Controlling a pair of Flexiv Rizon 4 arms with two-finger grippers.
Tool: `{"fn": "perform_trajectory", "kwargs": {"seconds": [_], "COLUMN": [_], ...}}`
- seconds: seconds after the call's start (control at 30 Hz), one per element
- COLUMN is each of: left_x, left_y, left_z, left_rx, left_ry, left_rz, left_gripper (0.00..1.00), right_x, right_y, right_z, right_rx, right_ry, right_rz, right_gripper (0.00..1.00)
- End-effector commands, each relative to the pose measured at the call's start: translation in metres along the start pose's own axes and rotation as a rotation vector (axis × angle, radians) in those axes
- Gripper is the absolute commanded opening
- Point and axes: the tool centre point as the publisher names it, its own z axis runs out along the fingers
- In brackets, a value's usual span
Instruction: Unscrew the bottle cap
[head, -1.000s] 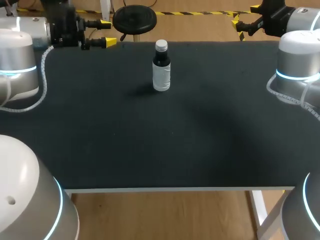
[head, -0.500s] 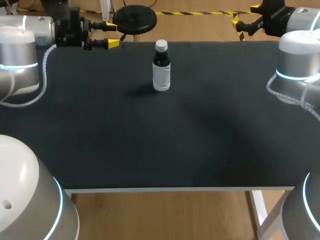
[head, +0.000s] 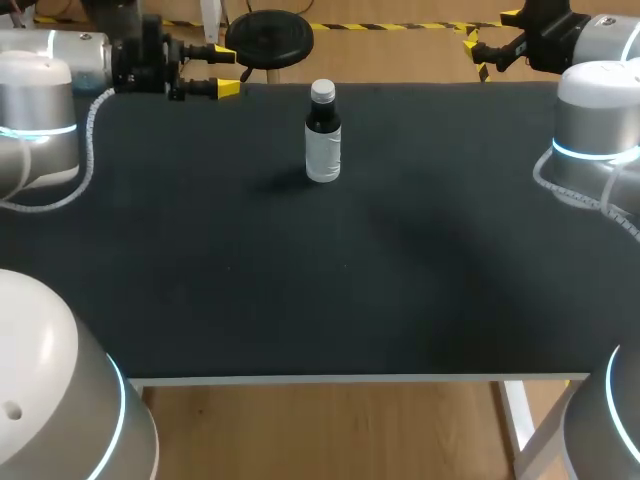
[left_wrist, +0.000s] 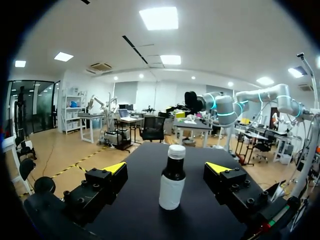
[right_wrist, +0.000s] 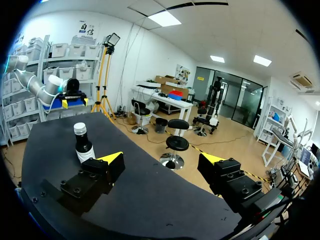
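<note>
The small bottle (head: 323, 140) stands upright at 12 o'clock on the tabletop (head: 300, 280). It is probably light, rigid and tippy, so clamp its labelled body and twist the white cap (head: 322, 92). Your left gripper (head: 223, 69) at 10 o'clock and right gripper (right_wrist: 162, 160) at 2 o'clock both hold their fingers wide and empty.

One bottle (head: 323, 150), one cap (head: 322, 92), two hands (head: 225, 69) (right_wrist: 161, 158)
</note>
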Motion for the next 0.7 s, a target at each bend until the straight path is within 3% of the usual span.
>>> {"fn": "perform_trajectory", "kwargs": {"seconds": [0.03,0.7], "left_x": [-0.001,0.022], "left_y": [0.005,0.036], "left_z": [0.017,0.074], "left_rx": [0.006,0.108], "left_ry": [0.024,0.149], "left_rz": [0.0,0.065], "left_gripper": [1.0,1.0], "right_x": [0.0,0.0], "right_y": [0.0,0.0], "right_z": [0.0,0.0], "right_rx": [0.0,0.0], "right_ry": [0.0,0.0], "right_rz": [0.0,0.0], "right_gripper": [1.0,1.0]}}
